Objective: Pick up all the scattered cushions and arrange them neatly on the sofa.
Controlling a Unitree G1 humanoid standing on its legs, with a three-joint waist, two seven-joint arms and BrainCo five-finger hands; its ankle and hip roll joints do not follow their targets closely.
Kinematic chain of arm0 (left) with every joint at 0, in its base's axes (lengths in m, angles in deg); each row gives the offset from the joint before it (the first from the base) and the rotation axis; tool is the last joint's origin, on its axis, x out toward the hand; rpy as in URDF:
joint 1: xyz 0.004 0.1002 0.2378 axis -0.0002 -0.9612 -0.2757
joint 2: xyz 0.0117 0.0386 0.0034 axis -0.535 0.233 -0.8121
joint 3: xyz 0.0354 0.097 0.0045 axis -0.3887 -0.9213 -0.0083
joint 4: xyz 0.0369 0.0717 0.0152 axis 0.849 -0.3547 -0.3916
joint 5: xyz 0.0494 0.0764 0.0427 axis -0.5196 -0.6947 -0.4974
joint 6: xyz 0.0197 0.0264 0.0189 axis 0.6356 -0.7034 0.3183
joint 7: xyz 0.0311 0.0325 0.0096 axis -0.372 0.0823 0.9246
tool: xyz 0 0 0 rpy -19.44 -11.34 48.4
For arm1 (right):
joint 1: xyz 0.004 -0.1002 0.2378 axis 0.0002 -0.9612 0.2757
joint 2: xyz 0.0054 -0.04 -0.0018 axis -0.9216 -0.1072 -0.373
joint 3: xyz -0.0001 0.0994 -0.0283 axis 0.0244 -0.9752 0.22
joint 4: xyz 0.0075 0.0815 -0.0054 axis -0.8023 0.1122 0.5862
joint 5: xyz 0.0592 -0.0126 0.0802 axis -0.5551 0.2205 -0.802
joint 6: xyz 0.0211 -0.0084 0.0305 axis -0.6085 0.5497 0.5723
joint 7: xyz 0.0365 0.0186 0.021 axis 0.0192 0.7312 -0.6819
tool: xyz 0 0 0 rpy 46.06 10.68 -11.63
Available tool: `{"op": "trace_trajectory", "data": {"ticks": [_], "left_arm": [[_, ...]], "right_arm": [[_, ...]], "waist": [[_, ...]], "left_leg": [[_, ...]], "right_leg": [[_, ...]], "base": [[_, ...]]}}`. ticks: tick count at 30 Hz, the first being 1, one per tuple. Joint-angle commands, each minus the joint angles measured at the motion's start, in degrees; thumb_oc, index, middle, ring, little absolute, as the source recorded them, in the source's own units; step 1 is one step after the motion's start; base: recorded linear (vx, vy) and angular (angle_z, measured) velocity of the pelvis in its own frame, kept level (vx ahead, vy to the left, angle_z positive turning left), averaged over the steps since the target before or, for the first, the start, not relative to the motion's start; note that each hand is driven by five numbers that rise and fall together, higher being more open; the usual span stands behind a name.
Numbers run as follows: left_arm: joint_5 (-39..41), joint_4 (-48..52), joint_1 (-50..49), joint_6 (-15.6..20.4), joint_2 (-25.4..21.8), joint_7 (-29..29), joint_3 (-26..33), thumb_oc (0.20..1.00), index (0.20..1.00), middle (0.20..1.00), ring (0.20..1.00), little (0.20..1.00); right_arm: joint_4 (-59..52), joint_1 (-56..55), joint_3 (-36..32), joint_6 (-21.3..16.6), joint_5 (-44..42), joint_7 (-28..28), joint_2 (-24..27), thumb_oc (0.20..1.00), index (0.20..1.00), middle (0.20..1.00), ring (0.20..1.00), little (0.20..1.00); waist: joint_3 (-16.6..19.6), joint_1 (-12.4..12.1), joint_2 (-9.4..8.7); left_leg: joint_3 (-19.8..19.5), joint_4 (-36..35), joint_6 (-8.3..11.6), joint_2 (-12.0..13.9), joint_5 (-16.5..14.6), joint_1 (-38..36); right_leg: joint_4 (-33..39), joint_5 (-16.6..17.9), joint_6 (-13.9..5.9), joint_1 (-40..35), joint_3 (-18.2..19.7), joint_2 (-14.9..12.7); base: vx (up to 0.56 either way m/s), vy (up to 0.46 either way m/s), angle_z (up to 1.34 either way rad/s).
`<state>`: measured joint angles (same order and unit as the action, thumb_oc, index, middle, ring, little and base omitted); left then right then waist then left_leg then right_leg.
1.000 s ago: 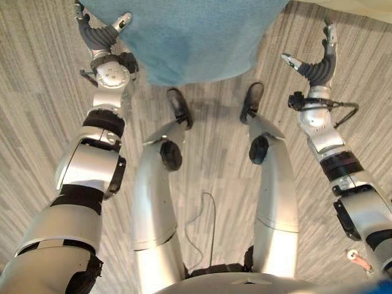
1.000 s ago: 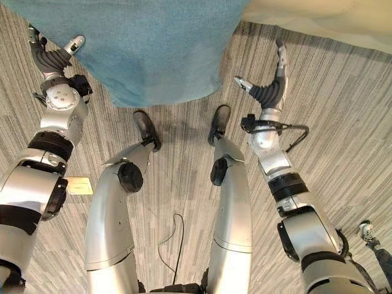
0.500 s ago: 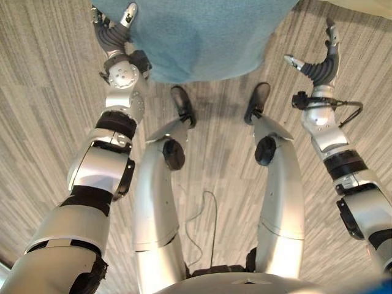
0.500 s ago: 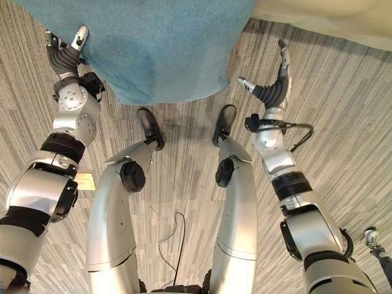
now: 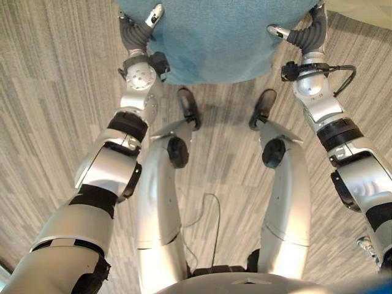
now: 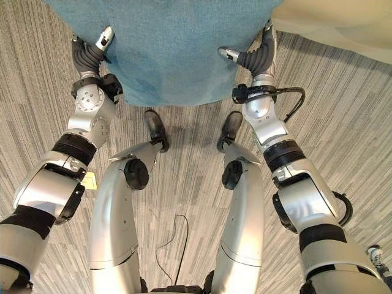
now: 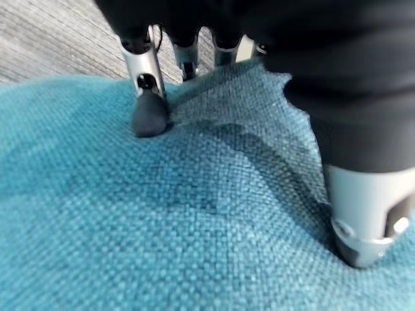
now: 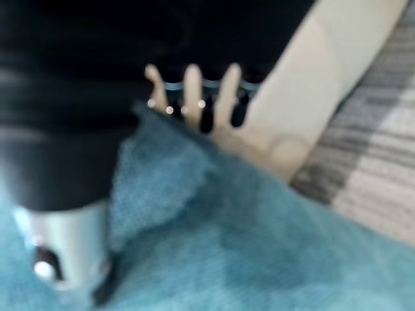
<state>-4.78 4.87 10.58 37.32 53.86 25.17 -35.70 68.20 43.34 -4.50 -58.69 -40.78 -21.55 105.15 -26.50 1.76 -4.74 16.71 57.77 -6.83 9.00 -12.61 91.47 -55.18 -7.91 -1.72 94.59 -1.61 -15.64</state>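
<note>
Floor: you are looking down at grey striped carpet (image 5: 55, 122) running across the lower and middle frame.
Left hand: your left hand (image 5: 139, 33) is sitting at the upper left of the frame, on the cushion's left edge; in its wrist view the thumb (image 7: 363, 220) is pressing into the top of the fabric while the fingers (image 7: 146, 97) are curling round the edge, but it is still spread open, not yet pinching the cushion.
Right hand: your right hand (image 6: 252, 56) is sitting at the upper right, thumb on the cushion's right edge and fingers reaching past it, still spread open, not yet clamping that edge.
Cushion: the teal cushion (image 6: 171, 49) is lying across the top centre, between both hands.
Sofa: a cream sofa (image 6: 343, 24) is showing in the top right corner, just beyond the cushion.
</note>
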Motion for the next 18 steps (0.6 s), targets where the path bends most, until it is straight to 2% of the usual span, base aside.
{"op": "trace_trajectory", "data": {"ticks": [1, 4, 5, 6, 7, 8, 14, 18], "left_arm": [[-0.9, 7.0, 1.9, 4.4, 2.7, -3.9, -1.8, 1.000, 1.000, 1.000, 1.000, 1.000], [0.1, 9.0, 3.6, 5.4, 2.7, -4.1, -2.4, 1.000, 1.000, 1.000, 1.000, 1.000], [0.1, 9.6, 3.9, 5.6, 2.6, -4.1, -2.4, 1.000, 1.000, 1.000, 1.000, 1.000], [0.3, 10.6, 4.0, 6.1, 2.5, -4.1, -2.3, 1.000, 1.000, 1.000, 1.000, 1.000], [0.3, 10.7, 4.0, 6.0, 2.4, -4.0, -2.3, 1.000, 1.000, 1.000, 1.000, 1.000], [0.9, 12.3, 4.6, 7.1, 2.6, -3.8, -2.1, 0.200, 0.200, 0.200, 0.200, 0.200], [3.3, 17.0, 2.7, 9.3, 2.2, -4.0, 0.1, 0.200, 0.200, 0.200, 0.200, 0.200], [2.5, 19.4, 1.6, 9.5, 0.9, -4.1, 0.4, 0.200, 0.200, 0.200, 0.200, 0.200]], "right_arm": [[-1.7, 3.4, 3.2, -2.5, -2.4, -1.1, -1.6, 1.000, 1.000, 1.000, 1.000, 1.000], [-1.6, 6.2, 5.0, -2.7, -3.6, -2.4, -3.2, 1.000, 1.000, 1.000, 1.000, 1.000], [-1.9, 6.6, 5.4, -2.8, -3.8, -2.9, -3.5, 0.752, 0.752, 0.752, 0.752, 0.752], [-2.6, 6.8, 5.6, -3.0, -4.0, -3.4, -3.4, 0.288, 0.288, 0.288, 0.288, 0.288], [-2.6, 6.8, 5.6, -3.0, -4.0, -3.4, -3.4, 0.288, 0.288, 0.288, 0.288, 0.288], [-4.1, 7.6, 5.6, -3.5, -4.3, -3.2, -3.6, 0.200, 0.200, 0.200, 0.200, 0.200], [-9.3, 7.8, 3.5, -4.3, -2.6, -2.6, -1.3, 0.200, 0.200, 0.200, 0.200, 0.200], [-11.9, 6.5, 0.9, -5.5, -3.4, -2.5, 0.6, 0.200, 0.200, 0.200, 0.200, 0.200]], "waist": [[0.4, 0.3, 3.91], [-0.3, 0.0, 4.16], [-0.4, 0.0, 4.20], [-0.4, 0.0, 4.16], [-0.4, 0.0, 4.16], [-0.6, 0.1, 4.20], [0.7, 0.2, 4.30], [2.1, 0.3, 4.55]], "left_leg": [[-10.6, 0.4, 3.64, -4.0, -5.1, -1.5], [-10.8, 0.3, 3.84, -4.2, -4.8, -1.5], [-10.9, 0.1, 3.92, -4.2, -4.7, -1.5], [-11.0, 0.1, 3.95, -4.3, -4.6, -1.5], [-11.0, 0.1, 3.95, -4.4, -4.6, -1.5], [-11.0, 0.2, 4.15, -4.2, -4.4, -1.5], [-11.4, 0.6, 4.35, -4.4, -4.3, -1.5], [-11.3, 0.7, 4.49, -4.1, -4.4, -1.5]], "right_leg": [[-1.5, -3.7, -2.30, -4.6, 1.1, 0.2], [-1.8, -3.6, -2.20, -4.6, 1.2, 0.4], [-1.7, -3.6, -2.21, -4.6, 1.3, 0.5], [-1.8, -3.6, -2.16, -4.6, 1.3, 0.6], [-1.8, -3.6, -2.15, -4.6, 1.3, 0.6], [-1.9, -3.6, -2.13, -4.6, 1.3, 0.7], [-2.6, -3.4, -1.97, -4.6, 1.2, 1.7], [-2.7, -3.4, -2.00, -4.6, 1.0, 2.2]], "base": [[0.01, -0.022, 0.04], [0.00, -0.027, 0.02], [0.00, -0.046, 0.01], [0.00, 0.000, 0.00], [0.00, -0.034, 0.00], [0.00, 0.000, 0.00], [0.00, -0.012, 0.00], [0.00, -0.008, -0.01]]}}
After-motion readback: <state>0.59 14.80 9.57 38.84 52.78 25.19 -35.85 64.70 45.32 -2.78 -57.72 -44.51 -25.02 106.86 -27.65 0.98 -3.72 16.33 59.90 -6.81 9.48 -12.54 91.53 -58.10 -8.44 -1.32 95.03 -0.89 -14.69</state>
